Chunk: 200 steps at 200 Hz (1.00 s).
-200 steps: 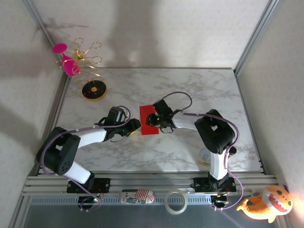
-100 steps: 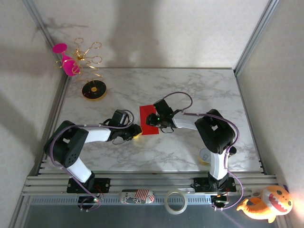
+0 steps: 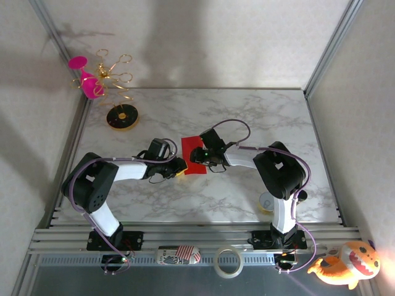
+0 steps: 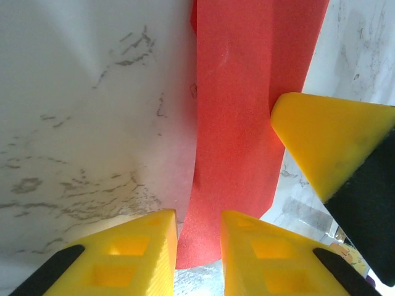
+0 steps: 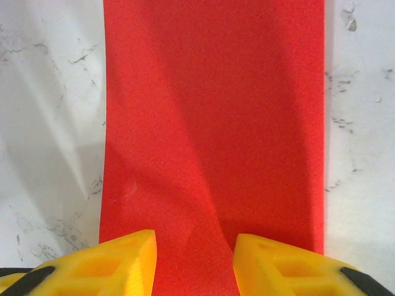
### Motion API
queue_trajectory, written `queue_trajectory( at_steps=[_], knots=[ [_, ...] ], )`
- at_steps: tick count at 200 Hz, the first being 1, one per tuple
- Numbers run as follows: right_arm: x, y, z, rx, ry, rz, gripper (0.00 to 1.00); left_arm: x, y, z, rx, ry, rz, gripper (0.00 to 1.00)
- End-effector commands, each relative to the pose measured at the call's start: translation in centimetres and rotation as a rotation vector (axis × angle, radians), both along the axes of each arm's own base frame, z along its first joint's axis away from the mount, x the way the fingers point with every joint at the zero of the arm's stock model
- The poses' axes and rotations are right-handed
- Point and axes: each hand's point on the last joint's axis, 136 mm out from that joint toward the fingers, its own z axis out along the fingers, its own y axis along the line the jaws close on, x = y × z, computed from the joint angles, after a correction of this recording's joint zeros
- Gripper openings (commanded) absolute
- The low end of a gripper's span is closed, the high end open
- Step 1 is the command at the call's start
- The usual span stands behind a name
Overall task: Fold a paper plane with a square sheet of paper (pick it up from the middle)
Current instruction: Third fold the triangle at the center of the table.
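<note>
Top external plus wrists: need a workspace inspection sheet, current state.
Surface: marble table, no damage seen.
Job's things: square sheet of paper, red, mid-table, longer than wide, no plane shape yet.
Clutter: gold rack holding a pink wine glass, far left; tape roll and plush toy at the near edge.
Grippers: left gripper jaws narrowly apart astride the sheet's end; right gripper open over the sheet.
Cables: purple cables looped along both arms, none across the sheet.
Surroundings: white walls, aluminium frame.
</note>
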Motion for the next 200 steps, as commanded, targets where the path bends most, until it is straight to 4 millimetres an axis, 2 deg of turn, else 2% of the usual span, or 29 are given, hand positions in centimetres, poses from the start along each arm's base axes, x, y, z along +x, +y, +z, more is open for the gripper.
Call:
queue_trajectory(
  at_steps=[1,49,85,135,163,174,200],
  knots=[
    [-3.1,-3.2,-5.5,-0.145,0.16,-0.013,0.41,0.5,-0.9,1.2,-0.03,-0.028,-0.027,0.24],
    [-3.2,-3.2,-5.4,-0.141,0.159,-0.009,0.41,1.0,-1.1,1.8,-0.059,-0.044,-0.016,0.23],
    [-3.2,-3.2,-5.6,-0.14,0.159,-0.009,0.41,2.3,-1.7,2.8,-0.113,-0.082,0.002,0.23],
    [-3.4,-3.2,-5.6,-0.137,0.158,-0.006,0.4,3.5,-1.1,1.7,-0.102,-0.068,0.028,0.25],
    [-3.5,-3.3,-5.6,-0.134,0.158,-0.005,0.4,3.9,-0.6,1.7,-0.099,-0.067,0.05,0.28],
    [-3.5,-3.2,-5.5,-0.133,0.157,-0.005,0.4,4.5,-0.6,2.2,-0.111,-0.095,0.053,0.28],
    [-3.5,-3.2,-5.6,-0.13,0.157,-0.001,0.39,5.0,-0.6,1.9,-0.109,-0.09,0.058,0.26]
  ],
)
